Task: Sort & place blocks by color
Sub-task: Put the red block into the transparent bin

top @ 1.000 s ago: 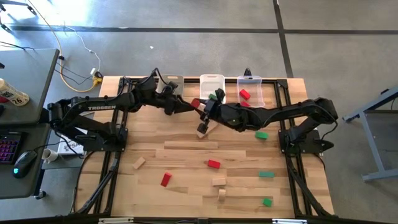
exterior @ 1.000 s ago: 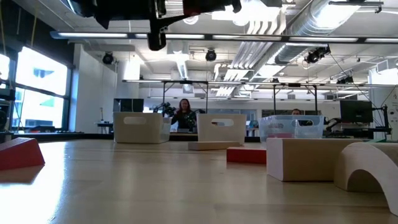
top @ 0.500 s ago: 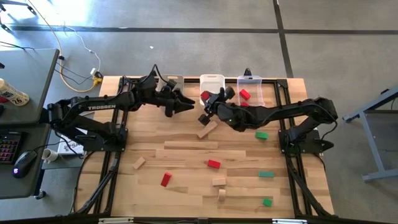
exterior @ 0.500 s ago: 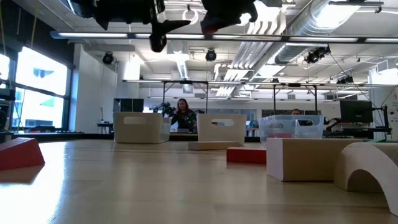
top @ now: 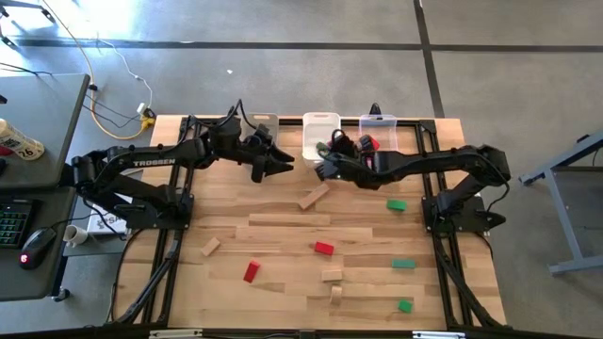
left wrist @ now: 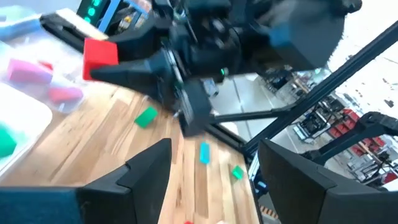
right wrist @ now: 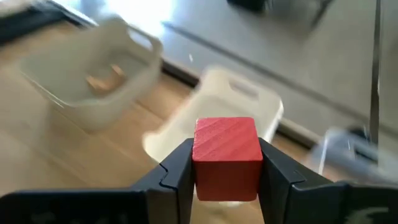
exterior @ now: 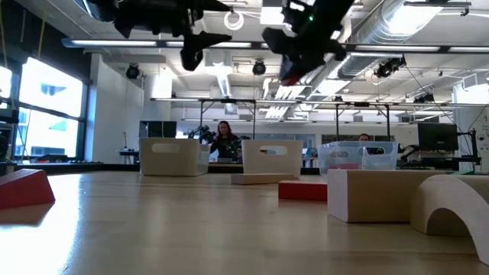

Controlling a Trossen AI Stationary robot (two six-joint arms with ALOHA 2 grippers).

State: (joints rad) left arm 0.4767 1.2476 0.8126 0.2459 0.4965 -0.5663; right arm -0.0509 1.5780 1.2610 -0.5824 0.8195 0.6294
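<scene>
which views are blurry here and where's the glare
Left wrist view: motion-smeared, the right arm and its small red wooden cube soft. Right wrist view: the red cube in the right gripper is fairly crisp, the white plastic bins behind it blurred, with glare washing out the top. Low view: bright windows at left and ceiling lights. High view: even and sharp.

Readable text: one item only. White lettering "TROSSEN" on the dark upper link of the left arm point(top: 151, 162), seen in the high view, running along the link's length. A white sheet point(top: 111, 223) at the table's left edge carries dark print, too small to read. Low view and both wrist views: no legible lettering, numbers or signs on any surface
</scene>
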